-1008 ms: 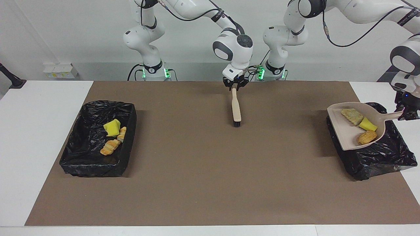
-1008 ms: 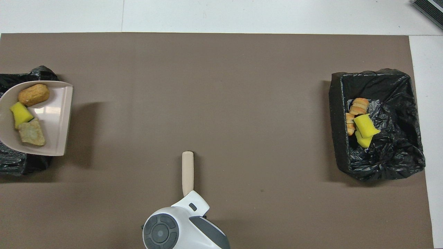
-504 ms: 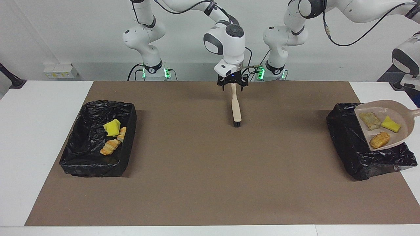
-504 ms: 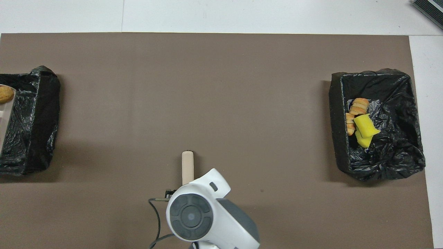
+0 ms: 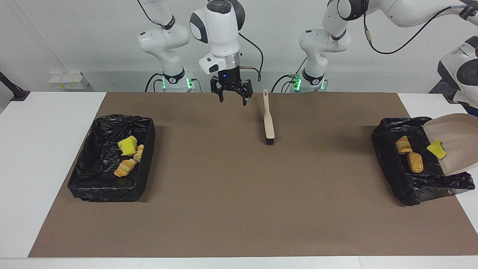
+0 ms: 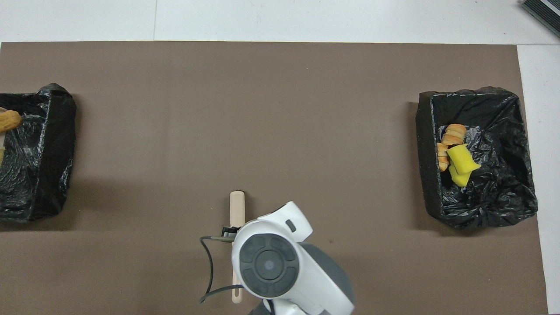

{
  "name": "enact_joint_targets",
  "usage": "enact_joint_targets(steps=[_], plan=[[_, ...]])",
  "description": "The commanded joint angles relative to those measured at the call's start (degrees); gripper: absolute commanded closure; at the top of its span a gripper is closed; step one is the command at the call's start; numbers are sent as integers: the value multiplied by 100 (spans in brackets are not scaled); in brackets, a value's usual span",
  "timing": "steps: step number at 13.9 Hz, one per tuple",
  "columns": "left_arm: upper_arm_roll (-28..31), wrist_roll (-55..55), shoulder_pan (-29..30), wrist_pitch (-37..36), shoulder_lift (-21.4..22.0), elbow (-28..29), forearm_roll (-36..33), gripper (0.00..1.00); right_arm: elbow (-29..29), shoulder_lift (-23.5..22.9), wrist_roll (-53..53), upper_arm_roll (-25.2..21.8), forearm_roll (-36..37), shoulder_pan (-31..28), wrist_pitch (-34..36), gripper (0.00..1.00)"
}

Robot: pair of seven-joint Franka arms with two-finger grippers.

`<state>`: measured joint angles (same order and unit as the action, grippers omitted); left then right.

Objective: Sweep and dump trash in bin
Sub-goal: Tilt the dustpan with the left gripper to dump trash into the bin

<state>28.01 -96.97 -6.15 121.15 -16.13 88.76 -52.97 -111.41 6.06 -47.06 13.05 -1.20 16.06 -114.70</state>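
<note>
The right gripper (image 5: pixel 232 98) hangs with fingers spread and empty over the mat (image 5: pixel 239 209), beside the brush (image 5: pixel 268 121) lying flat there. The left gripper is out of sight, clenched; the dustpan (image 5: pixel 457 144) tilts over a bin (image 5: pixel 396 175), 1 yellow sponge (image 5: pixel 436 149) on it, 2 scraps (image 5: pixel 414 161) inside. The other bin (image 5: pixel 108 188) holds more trash (image 5: pixel 128 145).
</note>
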Motion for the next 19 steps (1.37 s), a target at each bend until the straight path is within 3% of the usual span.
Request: enact_joint_targets(steps=[1,4,7,10,13,15,19], plan=[[29,-138,-149,84,347,28,-406,100,539,54,1212,75,32,-908,657,0],[-41,-103,-255,163,532,106,-671,100,1462,-227,2260,75,242,-1595,1404,0],[-164,-129,-263,-256,559,151,-216,100,2410,-692,3017,75,392,-1974,2300,0],[-646,-104,-264,-915,550,45,294,100,3115,-957,3230,75,454,-2142,2925,0],[-989,255,-281,-1811,541,-16,1452,100,3275,-949,3334,67,472,-2142,3330,0],[-1305,1097,-308,-2409,585,-25,1789,100,3258,-923,3536,66,472,-2151,3375,0],[-1894,3283,-395,-3096,726,220,2771,100,2660,-509,3792,-4,340,-2239,3068,0]])
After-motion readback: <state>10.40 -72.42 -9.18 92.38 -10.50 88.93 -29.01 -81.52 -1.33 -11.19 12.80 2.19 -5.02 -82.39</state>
